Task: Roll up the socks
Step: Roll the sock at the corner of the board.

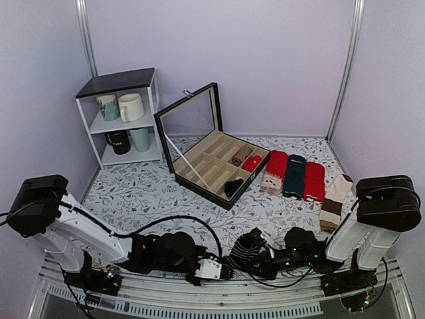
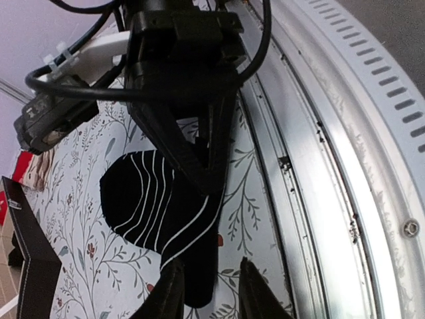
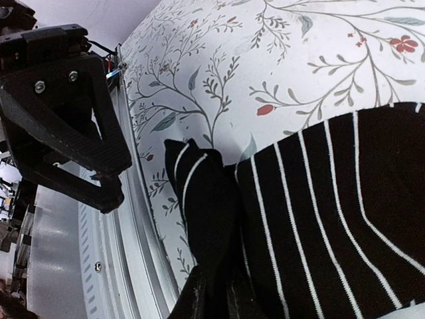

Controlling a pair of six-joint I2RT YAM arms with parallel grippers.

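The right pincer (image 3: 212, 300) is clenched on a fold of the socks (image 3: 332, 219), and the striped bundle spreads out from its tips over the flowered counter (image 3: 265, 60). The left pincer (image 2: 209, 292) faces it from the opposite side, jaws parted, gripping nothing. The socks' narrow end lies beyond its fingertips (image 2: 169, 292), clear of both. A metal rail (image 2: 319, 166) runs just beside both pincers.
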